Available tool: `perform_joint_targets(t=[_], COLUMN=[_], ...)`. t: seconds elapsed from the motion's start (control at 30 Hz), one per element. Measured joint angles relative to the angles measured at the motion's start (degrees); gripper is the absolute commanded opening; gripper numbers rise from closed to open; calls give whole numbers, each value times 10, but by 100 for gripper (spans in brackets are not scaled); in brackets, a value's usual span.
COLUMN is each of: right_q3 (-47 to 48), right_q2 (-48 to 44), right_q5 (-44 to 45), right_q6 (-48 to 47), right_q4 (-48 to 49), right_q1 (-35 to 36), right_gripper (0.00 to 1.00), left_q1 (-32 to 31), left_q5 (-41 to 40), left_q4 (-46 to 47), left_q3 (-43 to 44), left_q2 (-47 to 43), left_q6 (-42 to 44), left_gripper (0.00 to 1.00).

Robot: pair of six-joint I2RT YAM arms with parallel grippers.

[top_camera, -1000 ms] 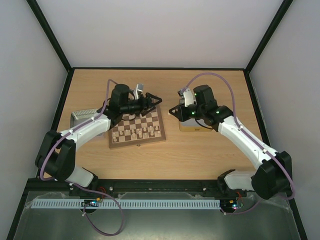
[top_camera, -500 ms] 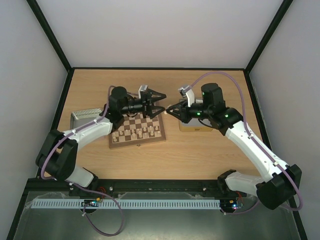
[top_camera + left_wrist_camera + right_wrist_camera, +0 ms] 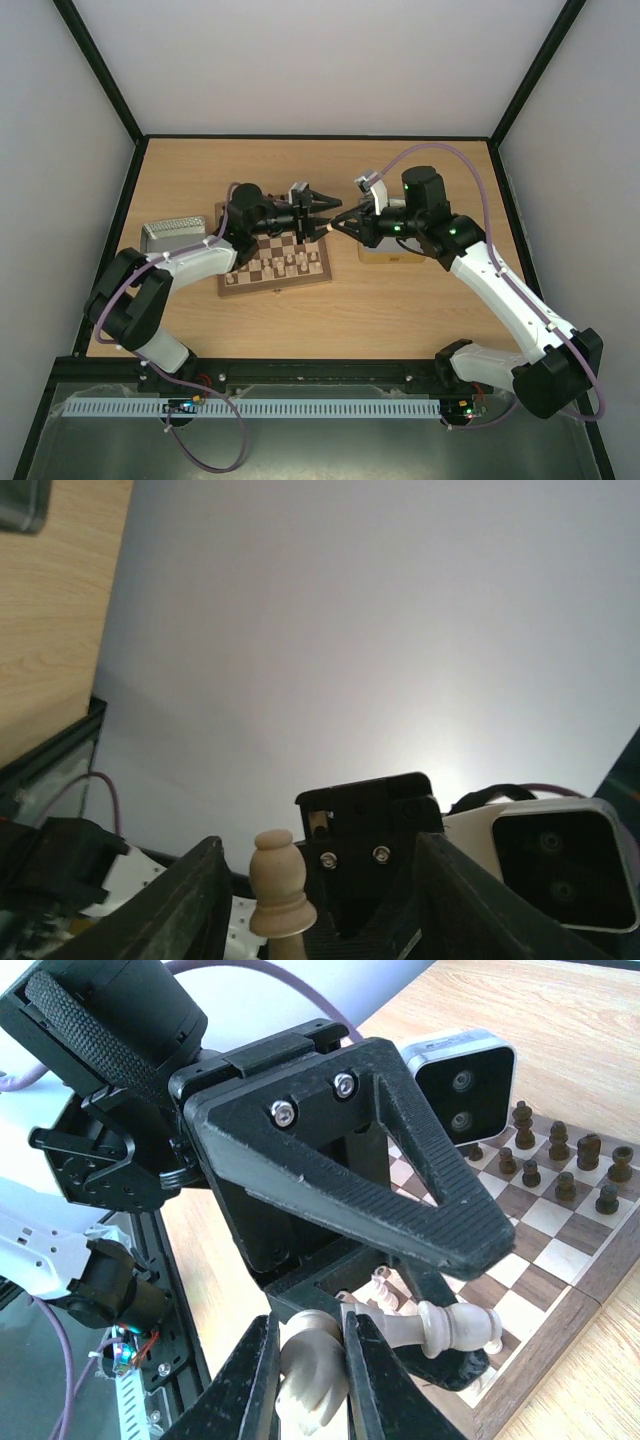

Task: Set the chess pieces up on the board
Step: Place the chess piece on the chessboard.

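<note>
Cream wood, one chess piece (image 3: 400, 1332) hangs level over the far right corner of the board (image 3: 275, 285), its base clamped in the right gripper (image 3: 310, 1370). The left gripper (image 3: 320, 850) has its jaws apart on either side of the piece's head, not touching it. One metal tin (image 3: 165, 232) sits left of the board.

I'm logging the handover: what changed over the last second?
The left gripper swung right along the far edge of the square wooden chessboard, and the right gripper turned left toward it, until they met tip to tip. The left jaws now bracket the cream wooden chess piece that the right jaws hold. The chessboard itself stayed put.
</note>
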Motion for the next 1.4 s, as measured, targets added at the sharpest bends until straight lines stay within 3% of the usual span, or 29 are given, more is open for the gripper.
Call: perform_joint_targets(t=[0.3, 0.47, 0.67, 0.83, 1.03, 1.2, 1.4], right_q3=[0, 0, 0, -5, -16, -12, 35], right_q2=[0, 0, -3, -22, -38, -3, 100], right_q5=[-2, -3, -3, 4, 61, 168, 338], right_q6=[0, 1, 12, 42, 89, 131, 188], right_q4=[0, 0, 2, 17, 35, 41, 27], right_q1=[2, 3, 4, 8, 31, 89, 181], right_gripper=[13, 13, 13, 13, 15, 13, 13], left_q1=[-10, -10, -9, 9, 80, 127, 133], left_q5=[-4, -7, -22, -52, -129, -271, -475], left_q4=[56, 64, 49, -71, -249, -433, -603], left_q3=[0, 0, -1, 0, 4, 7, 37], left_q2=[22, 26, 23, -15, -101, -199, -328], left_q6=[-48, -56, -27, 79, 263, 438, 610], left_gripper=[24, 3, 2, 2, 2, 2, 3])
